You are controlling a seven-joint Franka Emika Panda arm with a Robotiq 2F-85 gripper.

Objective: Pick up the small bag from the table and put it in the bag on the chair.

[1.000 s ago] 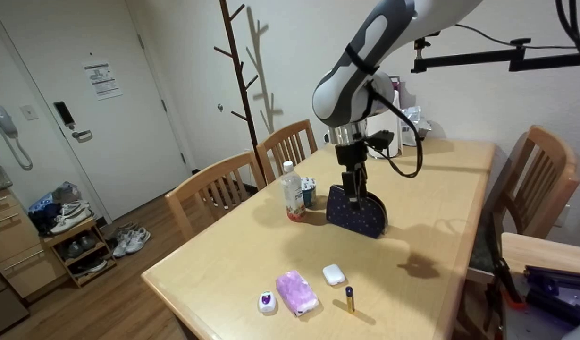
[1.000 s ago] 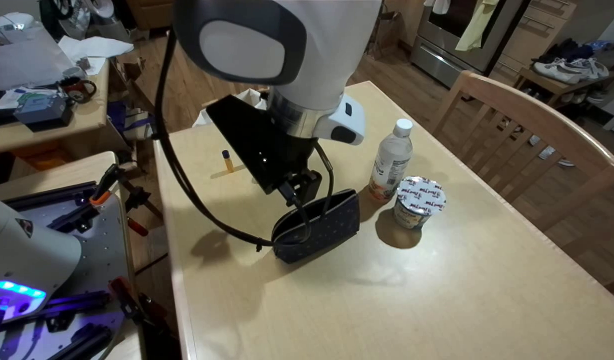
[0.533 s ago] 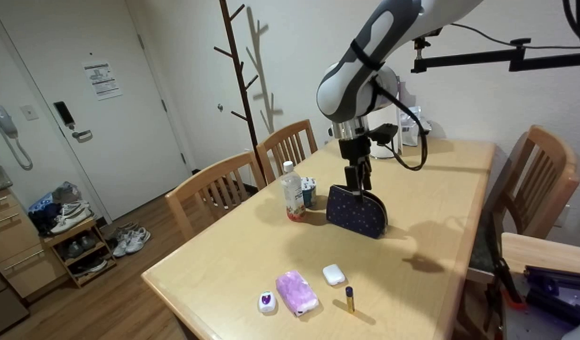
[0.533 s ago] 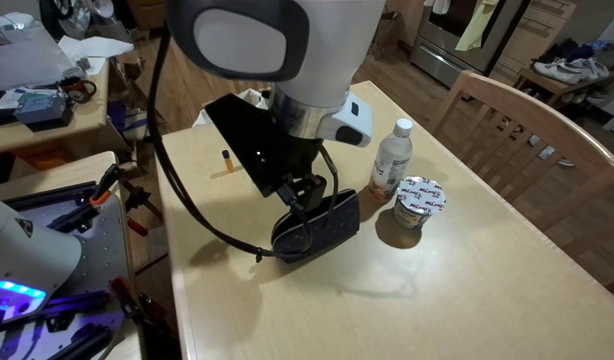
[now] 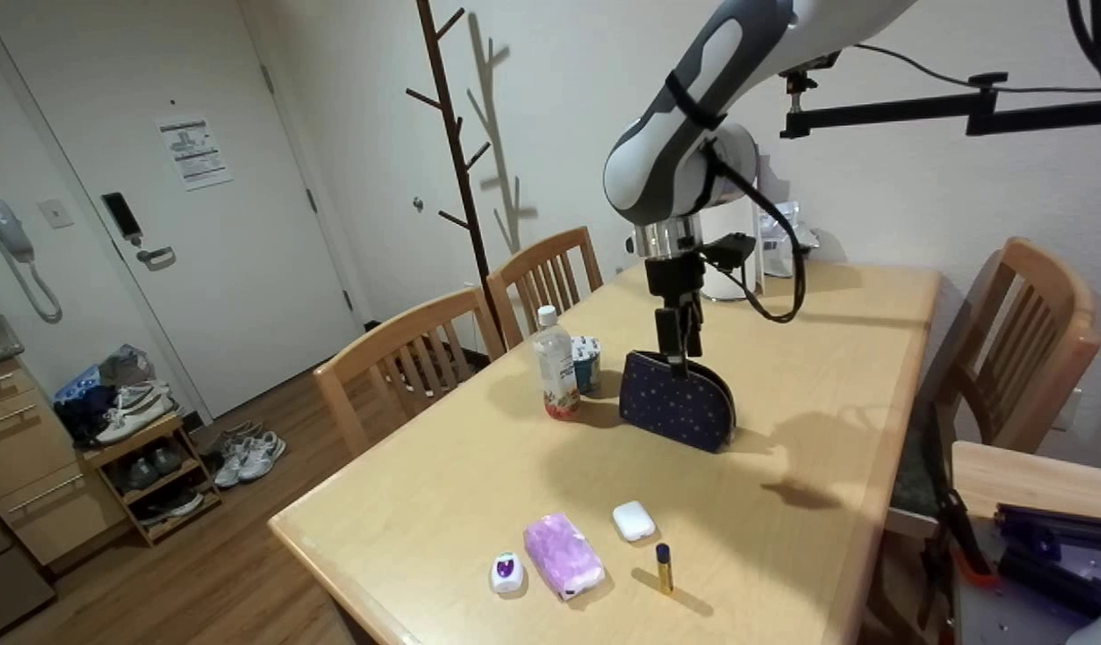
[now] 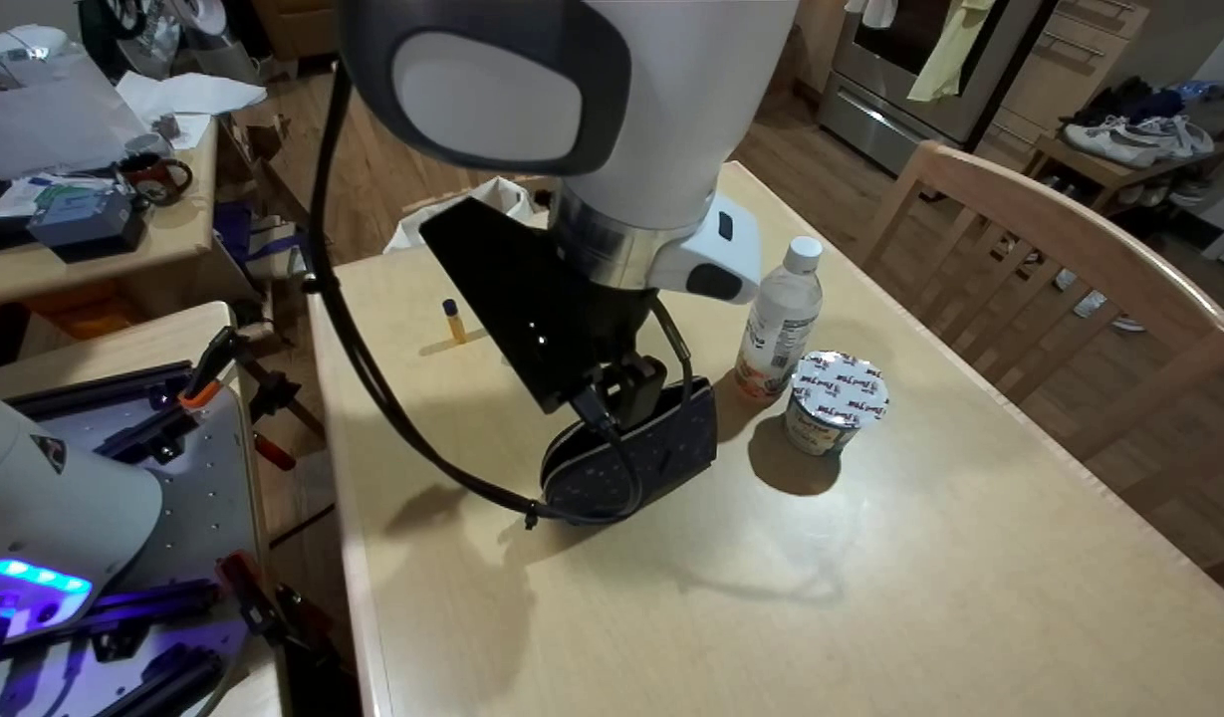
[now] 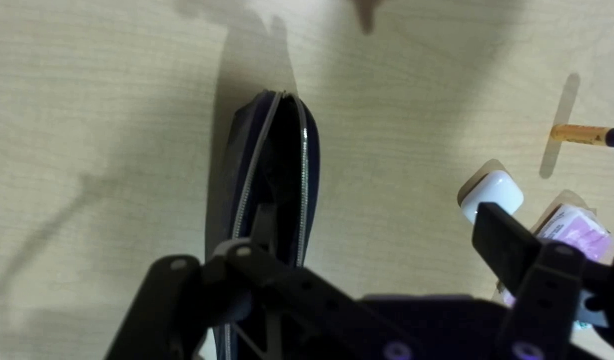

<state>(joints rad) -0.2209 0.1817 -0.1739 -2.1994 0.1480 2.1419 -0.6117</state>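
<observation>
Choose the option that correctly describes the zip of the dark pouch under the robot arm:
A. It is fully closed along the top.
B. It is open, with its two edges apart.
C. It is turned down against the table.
B: in the wrist view, the two toothed edges of the zip stand apart, and the dark inside of the pouch shows between them.
</observation>
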